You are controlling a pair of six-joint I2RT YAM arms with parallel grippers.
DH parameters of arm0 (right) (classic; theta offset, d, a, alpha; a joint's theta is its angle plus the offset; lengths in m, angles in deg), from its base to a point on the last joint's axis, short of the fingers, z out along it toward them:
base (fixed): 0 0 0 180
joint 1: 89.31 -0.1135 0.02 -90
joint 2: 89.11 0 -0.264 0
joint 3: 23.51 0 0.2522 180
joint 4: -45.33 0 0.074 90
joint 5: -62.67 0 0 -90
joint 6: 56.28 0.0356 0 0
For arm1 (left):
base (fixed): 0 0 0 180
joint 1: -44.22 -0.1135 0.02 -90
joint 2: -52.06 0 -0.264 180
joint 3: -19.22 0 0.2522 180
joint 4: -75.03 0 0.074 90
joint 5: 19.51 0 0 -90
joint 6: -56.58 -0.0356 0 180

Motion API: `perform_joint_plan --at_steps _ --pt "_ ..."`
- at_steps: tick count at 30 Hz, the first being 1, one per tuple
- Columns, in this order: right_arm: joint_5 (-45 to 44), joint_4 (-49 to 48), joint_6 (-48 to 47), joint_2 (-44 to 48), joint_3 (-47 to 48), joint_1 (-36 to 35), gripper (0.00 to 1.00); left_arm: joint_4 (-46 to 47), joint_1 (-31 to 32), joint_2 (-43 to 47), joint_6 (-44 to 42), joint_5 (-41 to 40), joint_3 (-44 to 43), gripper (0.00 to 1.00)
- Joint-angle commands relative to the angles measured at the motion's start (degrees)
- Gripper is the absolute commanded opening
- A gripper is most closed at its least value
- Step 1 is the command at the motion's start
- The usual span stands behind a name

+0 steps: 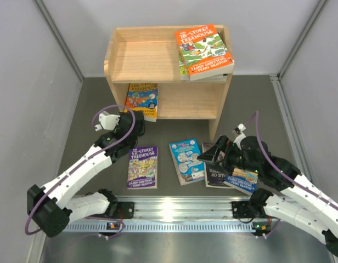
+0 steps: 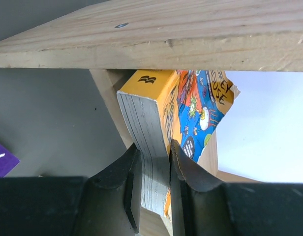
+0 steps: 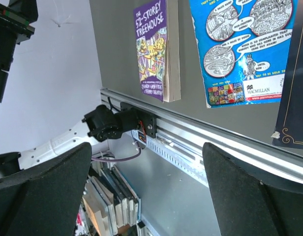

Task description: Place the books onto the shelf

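Note:
The wooden shelf (image 1: 141, 57) stands at the back centre. On its top right lies a stack of books with an orange and green cover (image 1: 204, 50) uppermost. My left gripper (image 1: 137, 117) is shut on an orange and blue book (image 1: 142, 98) at the left of the lower tier. The left wrist view shows its fingers (image 2: 188, 172) pinching that book (image 2: 144, 118) just under a shelf board (image 2: 166, 34). A purple book (image 1: 142, 167), a blue book (image 1: 186, 160) and a dark book (image 1: 219, 178) lie flat on the table. My right gripper (image 1: 206, 158) hovers open over them, holding nothing.
A metal rail (image 1: 174, 207) with both arm bases runs along the near edge. In the right wrist view, the purple book (image 3: 154, 49), the blue book (image 3: 245, 49) and the dark book's corner (image 3: 295, 98) lie beside the rail (image 3: 200, 142). Grey walls enclose the table.

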Motion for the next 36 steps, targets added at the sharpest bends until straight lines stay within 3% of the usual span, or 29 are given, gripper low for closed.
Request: perform_joint_plan --at_steps 1,5,7,8,13,19,26,32,36 --pt "-0.52 0.24 -2.59 0.26 0.34 0.51 0.94 -1.69 -1.62 -2.51 -3.75 -3.18 -0.16 0.26" --pt "-0.96 1.82 -5.31 0.43 0.69 0.51 0.96 -1.77 -1.62 -1.73 -6.91 0.95 -0.16 0.50" --pt "-1.31 2.97 -6.63 0.96 0.34 0.51 0.97 -5.18 -1.62 0.38 -9.46 3.85 -0.87 0.89" --pt "-1.40 3.05 -6.72 1.22 -0.01 0.51 0.97 -5.37 -1.62 0.99 -9.99 4.29 -0.69 0.99" --pt "-1.75 3.14 -7.60 1.23 -0.63 0.60 0.98 -8.00 -1.62 5.47 -13.16 6.67 -1.22 0.99" --pt "0.26 2.00 -10.23 -0.79 0.25 0.52 0.98 -15.55 -1.62 11.62 -22.64 10.18 -2.98 0.99" --pt "8.53 -10.56 -11.29 -9.66 -1.33 -1.06 0.98 -19.42 -2.93 21.21 -29.77 20.45 10.62 0.99" --pt "10.73 -18.91 -10.94 -20.38 0.77 -3.79 0.98 -26.20 -10.57 13.05 -36.18 30.04 13.46 0.98" --pt "9.68 -21.90 -11.12 -29.15 3.50 -6.16 0.98 -26.29 -20.83 10.85 -41.46 33.82 13.90 0.98"
